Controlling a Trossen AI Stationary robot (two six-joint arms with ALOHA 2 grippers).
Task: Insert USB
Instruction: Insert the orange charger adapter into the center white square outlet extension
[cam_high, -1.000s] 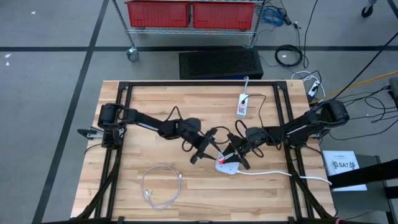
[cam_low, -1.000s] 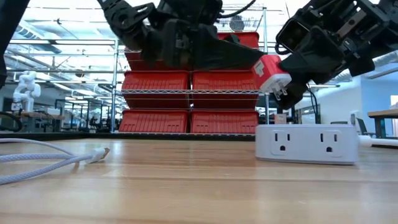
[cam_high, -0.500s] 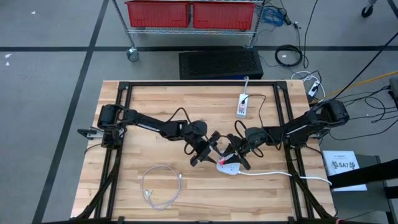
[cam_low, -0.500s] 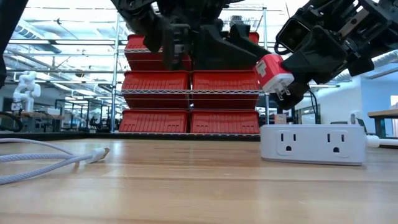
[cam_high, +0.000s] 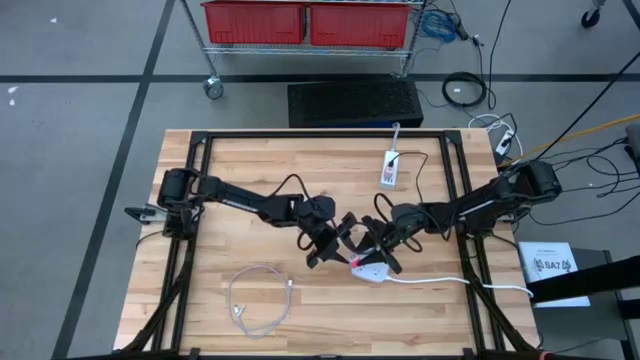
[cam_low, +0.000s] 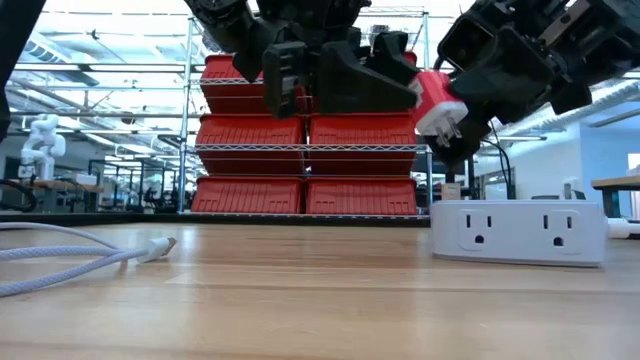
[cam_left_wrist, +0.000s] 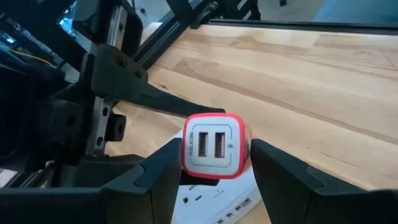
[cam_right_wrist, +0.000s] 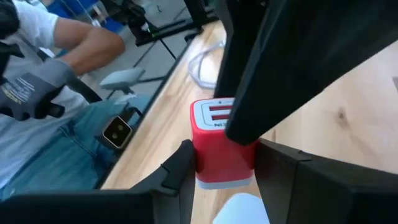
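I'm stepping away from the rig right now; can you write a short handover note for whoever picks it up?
Right gripper: shut on the red USB charger, holding it in the air above the white power strip.
Left gripper: fingers around the same charger's USB-port face; firm grip unclear.
White USB cable: lying loose on the table, near the left front, untouched.
Done: charger lifted, both arms meeting at it.
Left: charger not plugged into the strip; cable not inserted.

A red-and-white USB charger (cam_left_wrist: 213, 154), a white power strip (cam_low: 518, 232), pale wood table (cam_high: 250, 190).
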